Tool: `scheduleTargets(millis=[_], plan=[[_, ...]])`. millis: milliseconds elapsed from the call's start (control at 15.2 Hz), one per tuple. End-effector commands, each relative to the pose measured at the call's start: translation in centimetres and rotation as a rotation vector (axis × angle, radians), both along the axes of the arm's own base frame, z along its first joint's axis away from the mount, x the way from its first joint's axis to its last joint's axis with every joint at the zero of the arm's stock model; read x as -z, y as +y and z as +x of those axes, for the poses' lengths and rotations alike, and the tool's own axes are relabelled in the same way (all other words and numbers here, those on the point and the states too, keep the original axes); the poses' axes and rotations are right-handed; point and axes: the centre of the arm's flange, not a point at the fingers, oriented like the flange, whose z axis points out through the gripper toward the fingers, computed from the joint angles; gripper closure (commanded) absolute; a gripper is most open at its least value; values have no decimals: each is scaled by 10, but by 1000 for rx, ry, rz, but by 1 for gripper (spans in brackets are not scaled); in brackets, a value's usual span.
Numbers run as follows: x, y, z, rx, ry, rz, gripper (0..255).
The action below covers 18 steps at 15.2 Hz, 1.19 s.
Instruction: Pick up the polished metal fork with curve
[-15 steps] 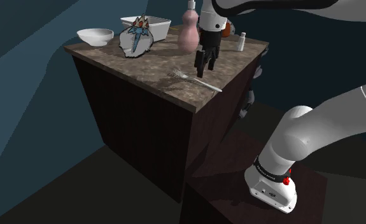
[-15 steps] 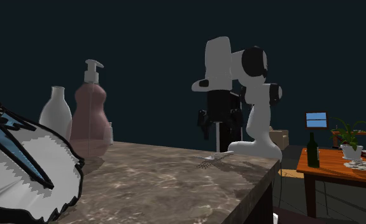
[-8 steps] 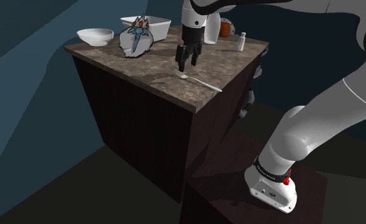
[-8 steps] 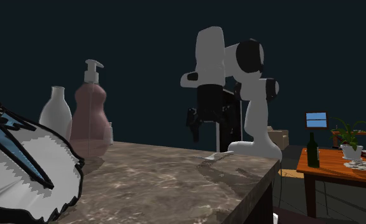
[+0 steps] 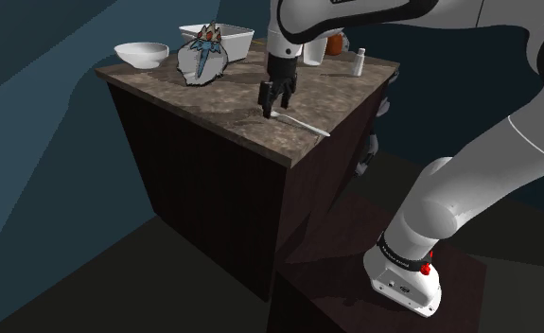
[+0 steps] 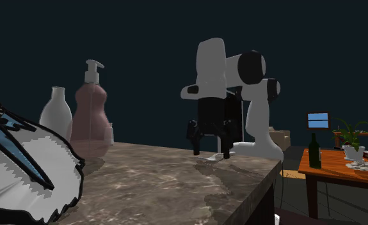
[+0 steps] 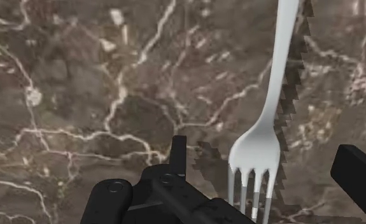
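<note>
Here's the fork, flat on the counter. It is pale and silvery with a smooth sheen. It has four tines, and the broad head narrows into a long slim handle with a gentle curve. It throws a jagged shadow along one side on the brown, white-veined marble. In the shoulder view it sits near the counter's corner closest to the stand, with the handle pointing toward that corner edge.

The gripper is right down at the marble with its fingers spread apart. They straddle the tine end of the fork, and the tines lie between them with a gap showing on each side. Nothing is clasped. The handle runs straight away from the hand.

Now the containers. A white bowl stands at the far corner of the counter, on the shoulder view's left. Its inside reads plain white from here. Just beside it a grey-white plate with a blue figure painted on it is propped up. Behind the plate is a white rectangular dish, and I can't tell what it holds.

In the second exterior view a pink pump bottle and a white bottle stand side by side, well apart from the fork. Off on that view's right is an orange side table. It carries a dark wine bottle and a white pot holding a green plant.
</note>
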Motion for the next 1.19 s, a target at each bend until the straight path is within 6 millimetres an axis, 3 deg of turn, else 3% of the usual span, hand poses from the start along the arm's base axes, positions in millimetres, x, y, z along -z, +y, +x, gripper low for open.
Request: scheduleTargets(millis=[0,594,1122], plan=[[2,0,0,0,0,0,255],[2,0,0,0,0,0,255],[-40,0,0,0,0,0,255]])
